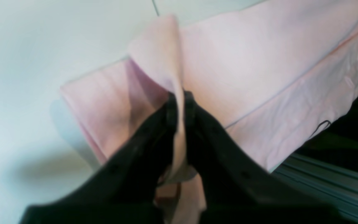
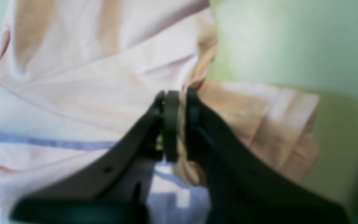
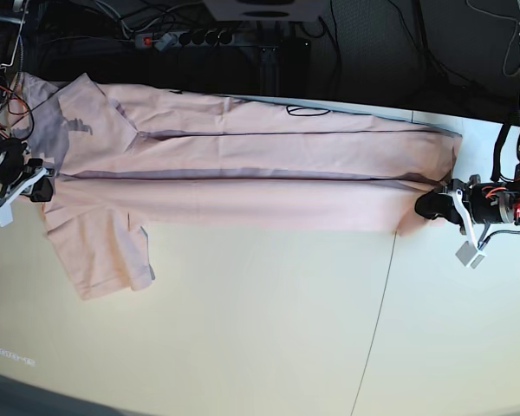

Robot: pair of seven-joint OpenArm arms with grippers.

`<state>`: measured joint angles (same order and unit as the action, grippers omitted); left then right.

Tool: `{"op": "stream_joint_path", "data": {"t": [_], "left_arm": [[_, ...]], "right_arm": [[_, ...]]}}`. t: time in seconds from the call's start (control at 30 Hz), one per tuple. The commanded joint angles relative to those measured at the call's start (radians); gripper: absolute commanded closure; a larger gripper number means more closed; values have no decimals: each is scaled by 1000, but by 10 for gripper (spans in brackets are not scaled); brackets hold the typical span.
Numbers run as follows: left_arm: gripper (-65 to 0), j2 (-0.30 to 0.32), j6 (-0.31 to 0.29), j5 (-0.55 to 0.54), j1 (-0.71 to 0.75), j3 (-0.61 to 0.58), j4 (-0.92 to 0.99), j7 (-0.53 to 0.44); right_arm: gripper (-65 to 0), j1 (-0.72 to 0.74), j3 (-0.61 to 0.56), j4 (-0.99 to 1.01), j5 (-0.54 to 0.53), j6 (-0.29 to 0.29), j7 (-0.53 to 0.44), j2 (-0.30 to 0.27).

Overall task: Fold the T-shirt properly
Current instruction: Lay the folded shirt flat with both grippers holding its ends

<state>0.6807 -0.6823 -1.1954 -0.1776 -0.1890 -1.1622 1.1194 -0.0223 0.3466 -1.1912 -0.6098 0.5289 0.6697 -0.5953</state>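
Jaws pinching T-shirt (image 3: 243,186) ends, stretched crosswise

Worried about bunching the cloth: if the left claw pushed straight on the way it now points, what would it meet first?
The T-shirt itself. The left claw is shut on a raised fold, and more pink cloth lies flat on the table right ahead. Depth is unclear, but cloth likely comes first.

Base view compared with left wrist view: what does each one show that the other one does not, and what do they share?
Only the base view shows the whole T-shirt stretched lengthwise across the table, one sleeve hanging toward the camera, and the right pincer at its opposite end. Only the left wrist view shows, close up, the left pincer shut on a raised ridge of pink cloth. Both show the pink shirt, the pale table and the left pincer at the shirt's edge.
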Motion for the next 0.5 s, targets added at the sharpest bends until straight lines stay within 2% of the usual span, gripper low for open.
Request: {"op": "stream_joint_path", "data": {"t": [0.0,0.13,0.17,0.23,0.27,0.3,0.47], "left_arm": [[0,20,-16,-16,-21,8,-14,-9],[0,14,-16,-16,-22,8,-14,-21],[0,14,-16,-16,-22,8,-14,-23],[0,14,-16,-16,-21,8,-14,-23],[0,14,-16,-16,-21,8,-14,-22],[0,14,-16,-16,-21,8,-14,-23],[0,15,-16,-14,-21,8,-14,-22]], "right_arm": [[0,3,11,-14,0,80,-14,-24],[0,-9,11,-13,0,77,-16,-22],[-65,-8,11,-13,1,77,-17,-23],[-287,-8,11,-13,0,77,-18,-23],[-367,-8,11,-13,0,77,-18,-23],[-405,-8,12,-13,0,77,-18,-23],[-409,-2,56,-13,-33,71,-22,-23]]}}
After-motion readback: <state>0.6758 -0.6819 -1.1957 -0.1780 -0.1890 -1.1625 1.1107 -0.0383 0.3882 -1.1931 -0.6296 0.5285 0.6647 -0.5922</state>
